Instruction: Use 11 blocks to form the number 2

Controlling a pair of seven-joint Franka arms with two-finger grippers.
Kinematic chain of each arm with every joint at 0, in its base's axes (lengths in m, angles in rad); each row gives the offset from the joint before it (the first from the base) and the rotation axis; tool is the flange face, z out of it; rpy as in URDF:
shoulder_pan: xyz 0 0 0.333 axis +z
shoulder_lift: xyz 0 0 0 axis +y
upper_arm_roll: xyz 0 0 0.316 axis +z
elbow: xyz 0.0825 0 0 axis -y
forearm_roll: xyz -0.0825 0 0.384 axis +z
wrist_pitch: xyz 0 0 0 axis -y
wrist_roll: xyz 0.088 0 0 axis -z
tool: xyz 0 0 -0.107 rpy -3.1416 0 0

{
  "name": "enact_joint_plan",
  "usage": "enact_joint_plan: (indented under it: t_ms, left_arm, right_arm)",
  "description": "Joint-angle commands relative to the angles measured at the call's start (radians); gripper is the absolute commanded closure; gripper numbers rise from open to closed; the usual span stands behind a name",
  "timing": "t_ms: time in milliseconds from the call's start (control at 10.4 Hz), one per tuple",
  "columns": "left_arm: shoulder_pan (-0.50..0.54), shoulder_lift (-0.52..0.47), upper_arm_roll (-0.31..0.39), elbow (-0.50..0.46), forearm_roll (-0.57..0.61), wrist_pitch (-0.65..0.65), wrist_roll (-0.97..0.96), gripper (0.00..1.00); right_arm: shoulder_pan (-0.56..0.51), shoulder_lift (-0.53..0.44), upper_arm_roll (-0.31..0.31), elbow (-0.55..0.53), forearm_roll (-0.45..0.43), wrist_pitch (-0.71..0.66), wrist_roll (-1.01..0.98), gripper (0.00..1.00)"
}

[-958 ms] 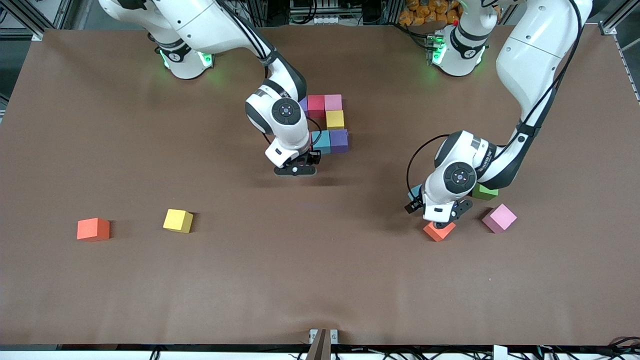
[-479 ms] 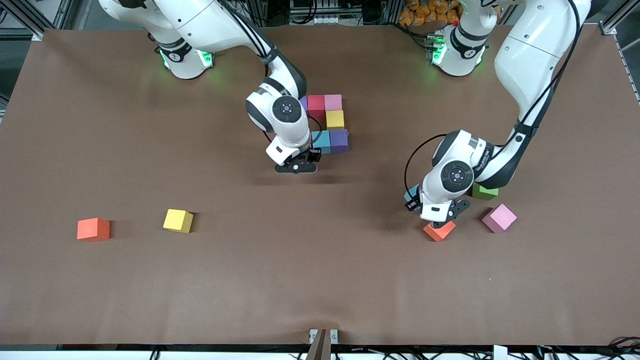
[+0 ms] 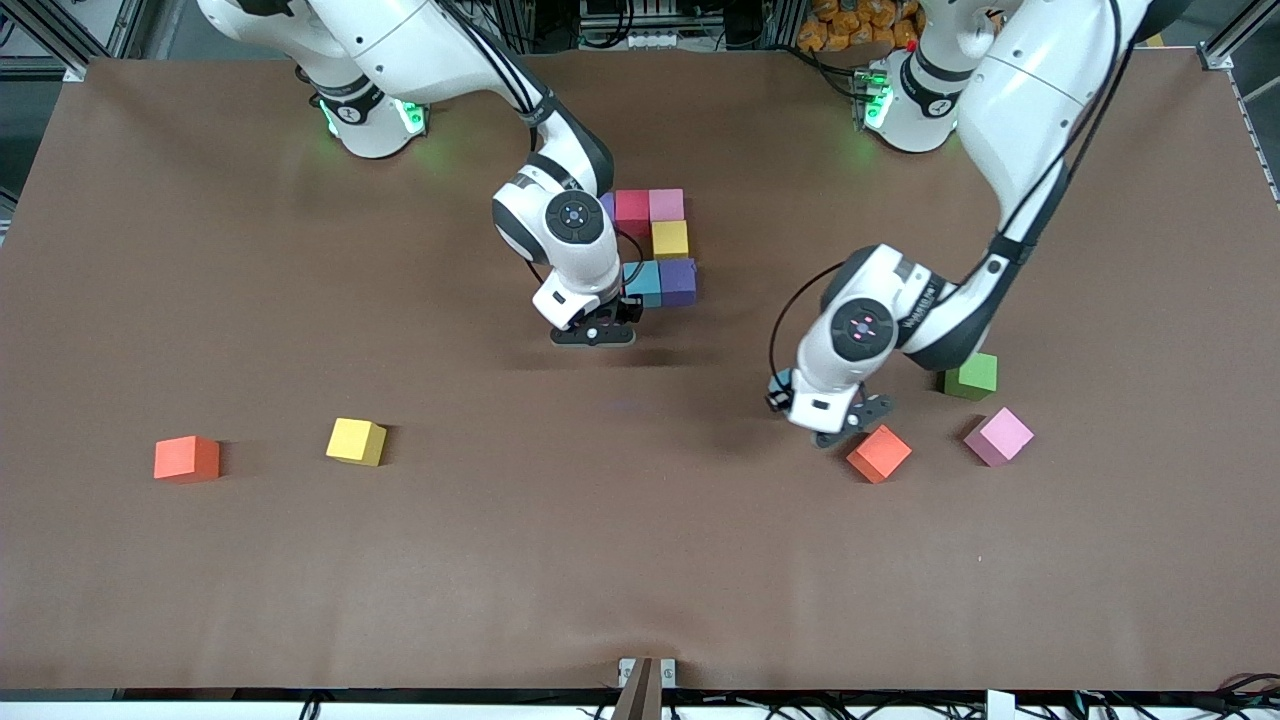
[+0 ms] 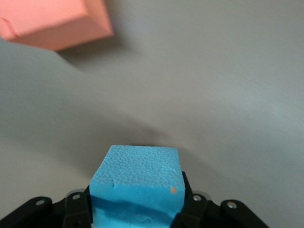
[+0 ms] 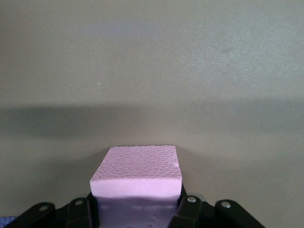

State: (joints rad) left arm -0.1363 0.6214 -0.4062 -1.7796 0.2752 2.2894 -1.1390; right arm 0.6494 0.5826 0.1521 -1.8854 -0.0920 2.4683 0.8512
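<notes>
My left gripper (image 4: 135, 205) is shut on a light blue block (image 4: 135, 178) and holds it above the table. In the front view the left gripper (image 3: 832, 422) hangs beside an orange-red block (image 3: 879, 453), which also shows in the left wrist view (image 4: 52, 23). My right gripper (image 5: 137, 205) is shut on a pink block (image 5: 137, 173). The right gripper (image 3: 592, 335) is low over the table beside the partly built number 2 (image 3: 660, 245), which shows red, pink, yellow, light blue and purple blocks. The arm hides part of it.
A pink block (image 3: 998, 436) and a green cube (image 3: 970, 376) lie toward the left arm's end. An orange-red block (image 3: 186, 458) and a yellow block (image 3: 355, 441) lie toward the right arm's end. Bare brown table lies between them.
The left gripper has shut on the light blue block, lifted it and carried it toward the middle of the table, uncovering the orange-red block. The right arm has barely moved.
</notes>
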Motion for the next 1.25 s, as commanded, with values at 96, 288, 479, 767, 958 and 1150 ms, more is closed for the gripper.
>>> enact_joint_plan:
  t_ms: [96,288,479,767,958,1150]
  left_arm:
    - [-0.078,-0.020,-0.005,0.040,0.007,-0.047,-0.002,0.39]
    - [-0.115,-0.017,-0.006,0.058,0.007,-0.047,-0.001,0.39]
    - [-0.156,-0.002,-0.005,0.089,0.007,-0.047,-0.007,0.41]
    - [-0.178,0.032,-0.005,0.147,0.004,-0.048,-0.001,0.43]
    - [-0.190,0.070,-0.005,0.210,-0.014,-0.080,-0.001,0.43]
    - [-0.232,0.096,-0.003,0.279,-0.050,-0.135,-0.005,0.43]
  right_arm:
    - [0.010,-0.021,-0.002,-0.035,0.000,0.001,0.019,0.00]
    - [0.009,-0.021,-0.002,-0.034,0.000,-0.003,0.017,0.00]
    - [-0.004,-0.050,0.000,-0.031,0.000,-0.005,0.006,0.00]
    - [-0.031,-0.090,0.003,0.023,0.001,-0.118,0.003,0.00]
    - [-0.100,-0.105,0.036,0.040,0.001,-0.149,-0.029,0.00]
    - [-0.238,-0.110,0.110,0.040,0.001,-0.161,-0.118,0.00]
